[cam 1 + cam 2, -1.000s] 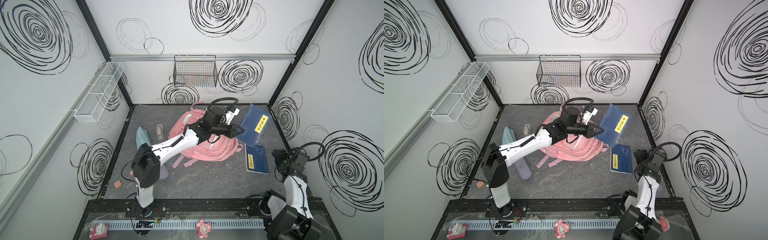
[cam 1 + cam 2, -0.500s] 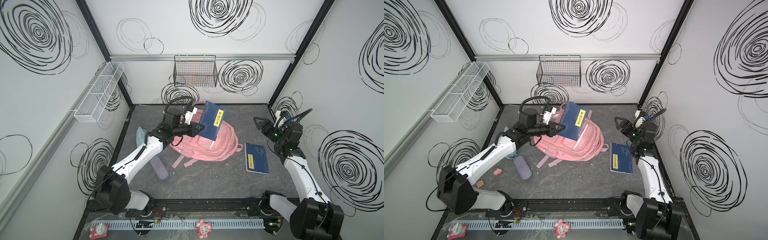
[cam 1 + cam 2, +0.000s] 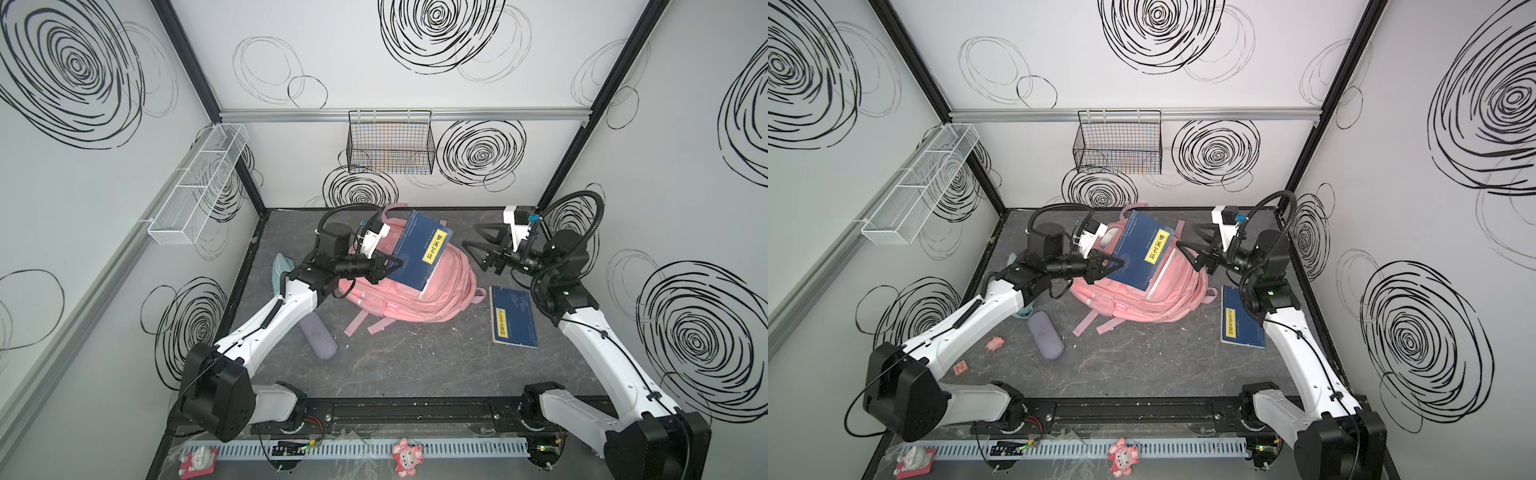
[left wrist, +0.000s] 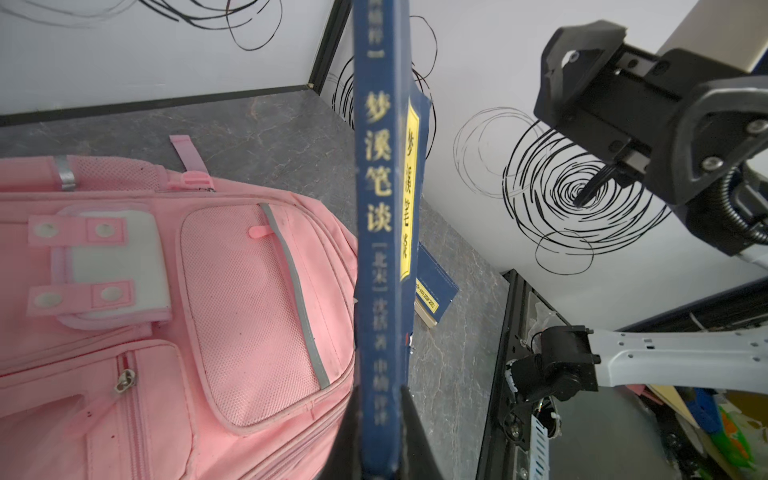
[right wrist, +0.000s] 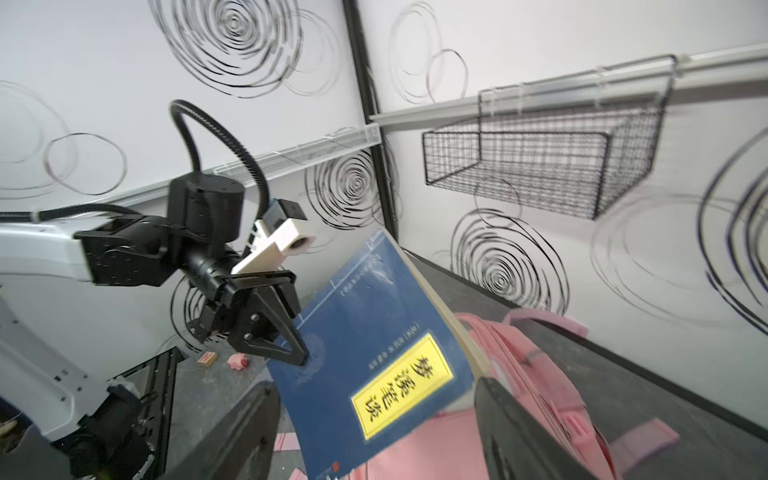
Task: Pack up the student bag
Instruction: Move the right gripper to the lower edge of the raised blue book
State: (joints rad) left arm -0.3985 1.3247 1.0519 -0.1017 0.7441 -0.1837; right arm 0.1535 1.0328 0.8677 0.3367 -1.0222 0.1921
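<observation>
The blue book (image 3: 419, 257), pinched by the left gripper (image 3: 397, 266), has been swung leftward over the student bag (image 3: 415, 305); the right gripper (image 3: 468, 235) has been raised alongside at centre-right, wide and empty. A handover to the right gripper is judged to be next.

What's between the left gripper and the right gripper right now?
The blue book, pinched at its edge by the left gripper, over the student bag. The right gripper is open, clear of it. Both top views show this.
</observation>
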